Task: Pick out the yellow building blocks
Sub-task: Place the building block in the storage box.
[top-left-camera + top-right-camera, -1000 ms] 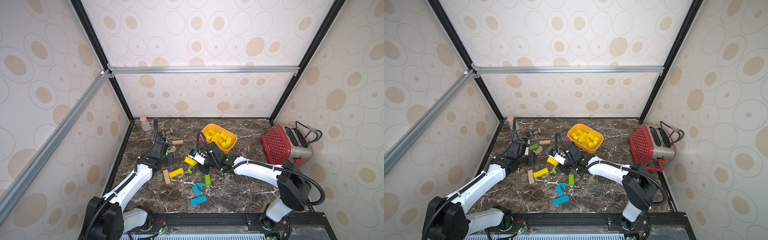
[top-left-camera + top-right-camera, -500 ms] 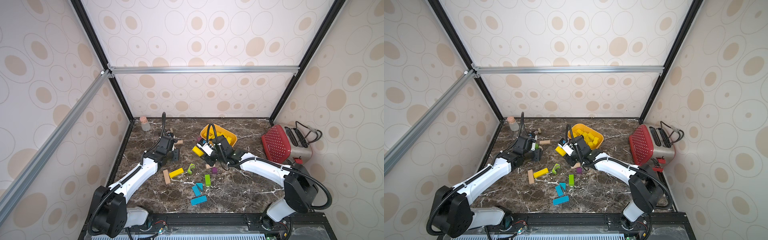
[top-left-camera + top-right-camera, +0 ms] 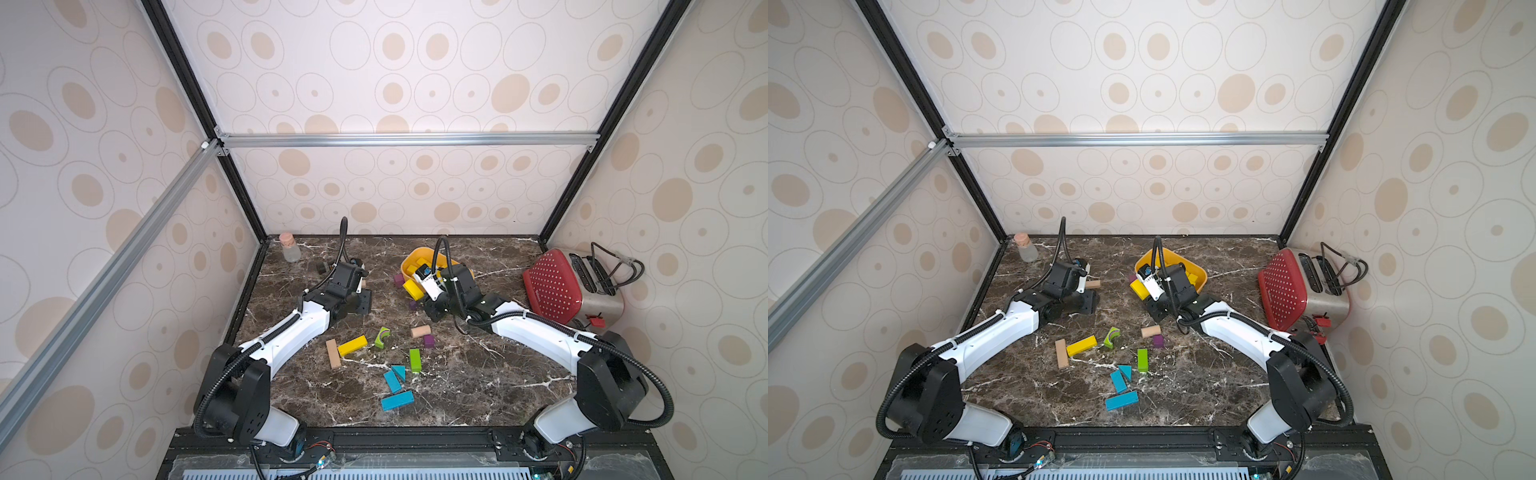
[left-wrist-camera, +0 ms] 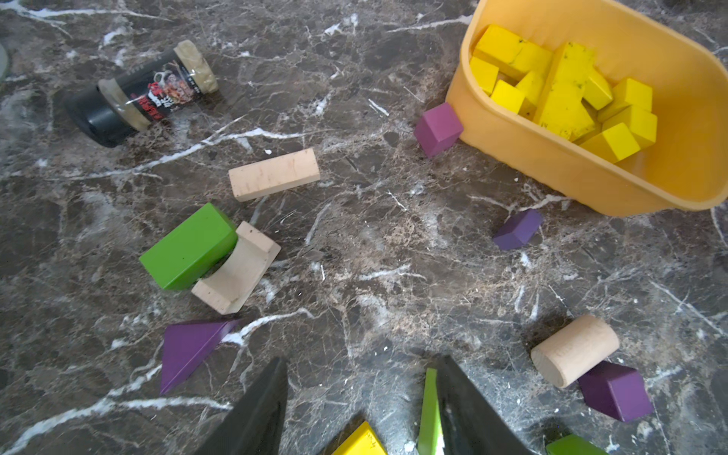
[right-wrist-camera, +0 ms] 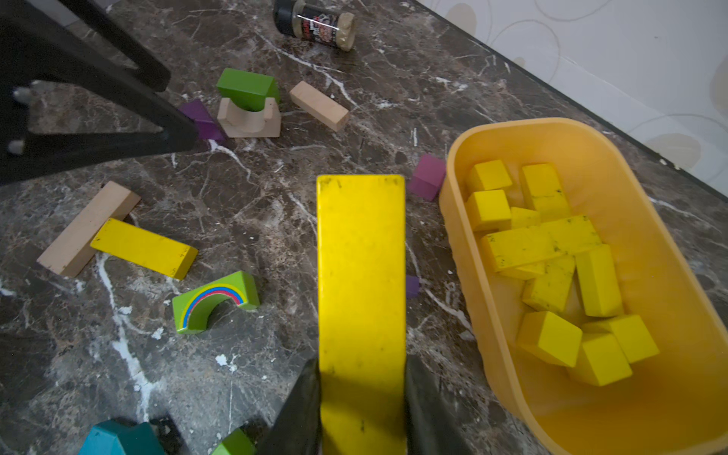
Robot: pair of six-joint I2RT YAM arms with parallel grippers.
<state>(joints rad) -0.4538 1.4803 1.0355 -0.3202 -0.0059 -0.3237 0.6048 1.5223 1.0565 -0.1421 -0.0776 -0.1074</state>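
The right pincer (image 5: 361, 378), clamped on a long lemon-yellow wooden bar (image 5: 360, 256), holds it beside the orange-yellow plastic oval tub (image 5: 453, 236), presumably for deposit; the left pincer (image 4: 362, 366) stands apart, empty.

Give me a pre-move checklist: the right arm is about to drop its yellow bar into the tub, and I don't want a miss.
1. Grip: right gripper shut on the held yellow bar: ok.
2. Bar above the tub: not ok; it hangs over the table, beside the tub's wall.
3. Room in the tub: ok; bare floor shows next to the yellow blocks inside.
4. Path clear of the left gripper: ok; it is open and apart from the tub.
5. All yellow collected: not ok; a loose yellow bar lies against a plain wooden bar.
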